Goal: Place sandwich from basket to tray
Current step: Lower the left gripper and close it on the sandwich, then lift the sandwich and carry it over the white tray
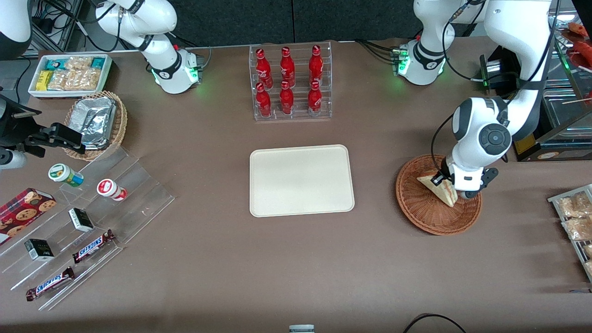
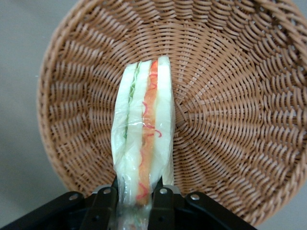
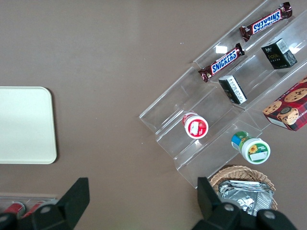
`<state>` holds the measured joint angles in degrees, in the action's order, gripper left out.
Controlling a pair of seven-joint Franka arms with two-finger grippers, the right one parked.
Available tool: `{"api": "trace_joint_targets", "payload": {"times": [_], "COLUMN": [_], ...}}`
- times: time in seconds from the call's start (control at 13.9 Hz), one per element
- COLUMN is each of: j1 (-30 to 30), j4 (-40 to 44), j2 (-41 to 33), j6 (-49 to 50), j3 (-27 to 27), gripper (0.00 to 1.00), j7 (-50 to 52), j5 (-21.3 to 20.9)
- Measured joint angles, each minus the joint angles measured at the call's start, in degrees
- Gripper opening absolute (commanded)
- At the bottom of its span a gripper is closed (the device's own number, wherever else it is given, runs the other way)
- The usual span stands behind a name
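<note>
Two Snickers bars (image 1: 50,283) lay nearest the front camera on a clear stepped stand (image 1: 138,194) toward the parked arm's end of the tabletop (image 1: 286,268), with two small dark boxes (image 1: 39,249), two round tubs (image 1: 66,175) and one red cookie box (image 1: 23,213) on the same stand. Farther from the camera sat one small tan basket of foil packets (image 1: 96,122) and one white bin of snacks (image 1: 70,74). Six red bottles (image 1: 287,81) stood in a clear rack, three to a row. One cream tray (image 1: 301,180) lay flat in the middle, nearer the camera than the rack, with nothing on it. Toward the working arm's end sat one reddish-brown basket (image 1: 428,212). The gripper (image 1: 455,190) hung low over that basket, and its fingers (image 2: 103,203) were narrowed onto the single sandwich (image 1: 437,187), pinching one end of the plastic-wrapped wedge on both sides. The sandwich stood on edge within the basket's rim, its orange and green layers facing the wrist camera; whether it touched the weave could not be told.
</note>
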<state>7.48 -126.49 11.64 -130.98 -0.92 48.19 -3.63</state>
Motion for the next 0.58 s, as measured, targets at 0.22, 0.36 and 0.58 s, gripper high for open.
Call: {"api": "trace_joint_targets", "payload": {"times": [0.22,0.36,0.58], "j1": [0.08,0.94,6.33], "j4": [7.31,13.14,18.90], "j2": [-1.60,-2.14,-2.12], "j6": [11.49,18.69,25.93], "j3": [0.15,1.04,3.11], "gripper": [0.08,0.08,0.08], "j7": [-0.04,-0.10,0.14], "j5": [-0.10,-0.14,-0.15]}}
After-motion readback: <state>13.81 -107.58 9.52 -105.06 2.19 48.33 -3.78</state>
